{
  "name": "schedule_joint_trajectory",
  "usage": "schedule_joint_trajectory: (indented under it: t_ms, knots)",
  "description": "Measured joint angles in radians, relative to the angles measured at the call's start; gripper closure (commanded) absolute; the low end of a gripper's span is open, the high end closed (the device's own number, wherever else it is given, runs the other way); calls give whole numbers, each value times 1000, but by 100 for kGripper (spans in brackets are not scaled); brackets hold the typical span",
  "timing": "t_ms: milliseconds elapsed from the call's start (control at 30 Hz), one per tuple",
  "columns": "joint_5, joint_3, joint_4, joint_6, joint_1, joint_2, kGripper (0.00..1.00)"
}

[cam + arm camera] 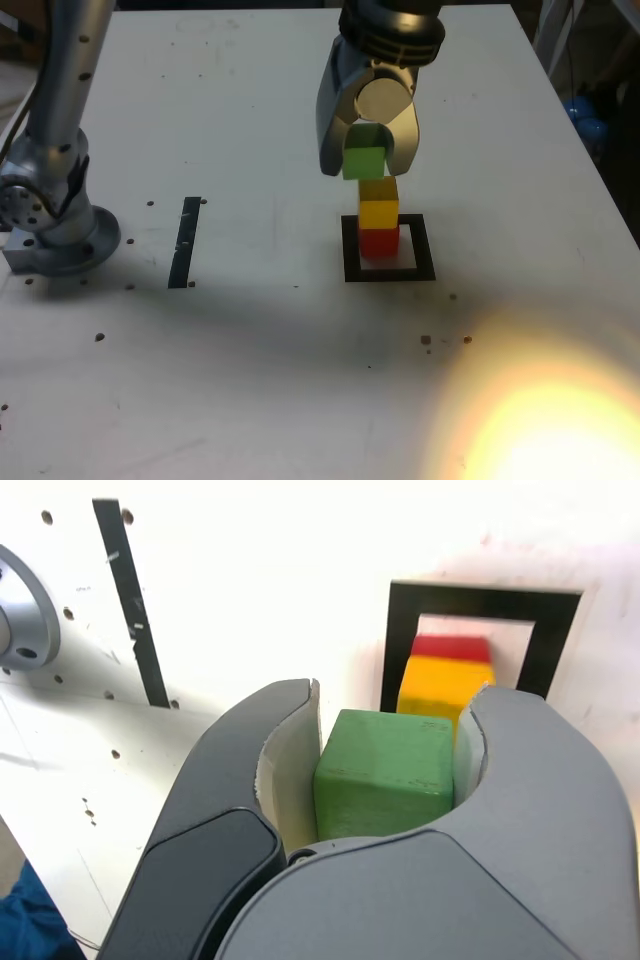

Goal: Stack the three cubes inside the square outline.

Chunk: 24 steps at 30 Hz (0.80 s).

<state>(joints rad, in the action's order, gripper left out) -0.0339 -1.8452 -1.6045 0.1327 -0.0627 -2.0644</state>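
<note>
From the exterior view, the grey two-jaw gripper [366, 160] is clamped on the small solid green cube [364, 161], held just above the yellow cube [379, 205] stacked on the red cube [379, 241] inside the black-bordered square outline [349, 250]. At the wrist view, the jaws press opposite flat faces of the green cube [384, 772]; it looks rigid, light and smooth, so a mid-face grip suits it.

This looks like a robotics lab or a test bench. A white table [250, 380] has small screw holes in its surface, and the grey metal base [55, 235] of the arm stands on it. A strip of black tape [186, 241] and a black square outline [388, 248] mark the surface — signs of a prepared experiment.
</note>
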Motion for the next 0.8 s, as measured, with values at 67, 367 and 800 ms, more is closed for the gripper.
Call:
schedule_joint_trajectory:
  t_ms: [67, 367, 800]
  knots:
    - [0, 2, 0, 15, -25, 0, 70]
    - [-23, -3, 6, 27, -53, 0, 70]
    - [-30, -2, 29, -6, -31, -26, 66]
